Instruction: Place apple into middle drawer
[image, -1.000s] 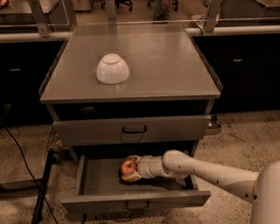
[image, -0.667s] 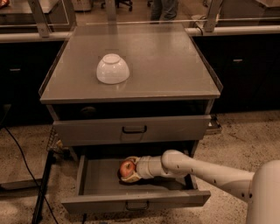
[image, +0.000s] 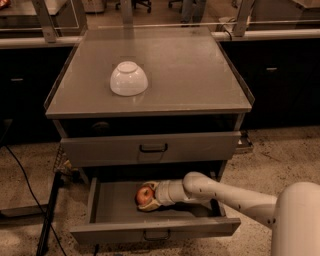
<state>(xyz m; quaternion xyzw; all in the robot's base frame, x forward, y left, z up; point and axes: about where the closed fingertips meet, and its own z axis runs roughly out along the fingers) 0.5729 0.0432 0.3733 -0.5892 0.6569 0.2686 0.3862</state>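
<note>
**Camera view**
- Item: apple (image: 145, 194). Round, red-orange, rigid, and judged light. The skin is smooth, so it is likely to roll or slip once released.
- Location: inside the open middle drawer (image: 120, 231), low over its floor and left of centre.
- Gripper (image: 145, 197): reaches in from the right, with pale fingers (image: 153, 186) clamped above and below the apple.
- Best hold: across the widest girth, with moderate pressure to avoid bruising.
- Also present: white bowl (image: 129, 78), upside down on the cabinet top (image: 195, 70).
</note>
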